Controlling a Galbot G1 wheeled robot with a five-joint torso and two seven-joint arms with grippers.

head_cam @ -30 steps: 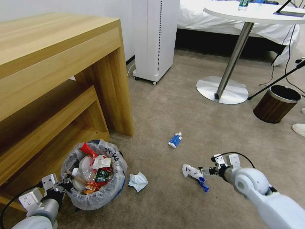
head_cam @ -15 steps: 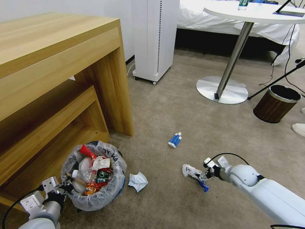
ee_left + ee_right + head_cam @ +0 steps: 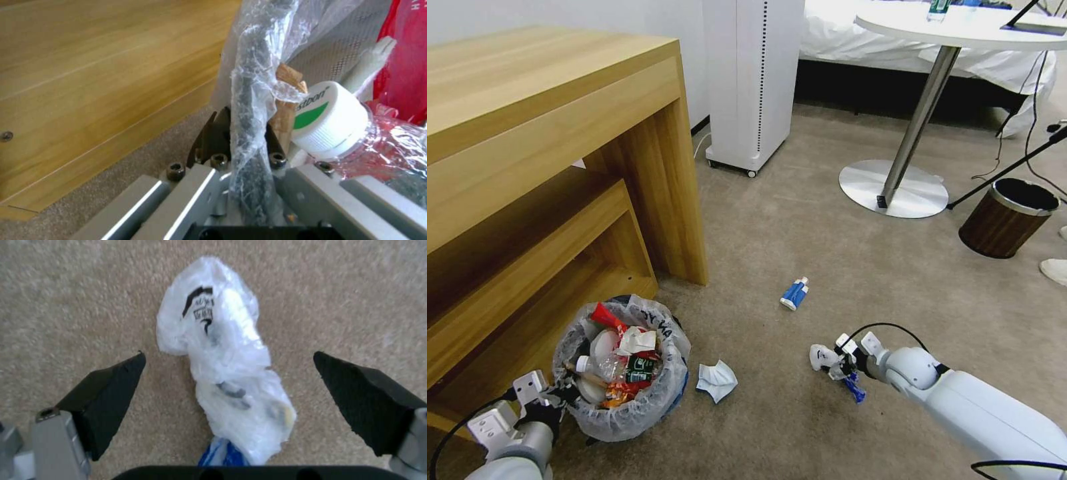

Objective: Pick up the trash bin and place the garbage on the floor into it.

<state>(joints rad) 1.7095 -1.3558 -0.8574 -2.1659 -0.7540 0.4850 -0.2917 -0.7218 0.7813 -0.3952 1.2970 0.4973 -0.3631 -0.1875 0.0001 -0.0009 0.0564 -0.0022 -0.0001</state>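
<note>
Your right gripper (image 3: 229, 373) is low over the tan short-pile carpet floor (image 3: 827, 227), its black fingers (image 3: 106, 390) spread wide on either side of a crumpled white plastic wrapper with black print and a blue end (image 3: 227, 373). Your left gripper (image 3: 242, 140) has its fingers closed on the bag-covered rim of the small round blue trash bin lined with crinkly translucent plastic (image 3: 620, 373), which is full of red wrappers and a white-capped bottle and stands beside the light wooden bench (image 3: 554, 147). A pale blue face mask and a blue-and-white packet (image 3: 794, 293) lie on the carpet, with a brown wood-grain bin (image 3: 1007, 217) well apart.
</note>
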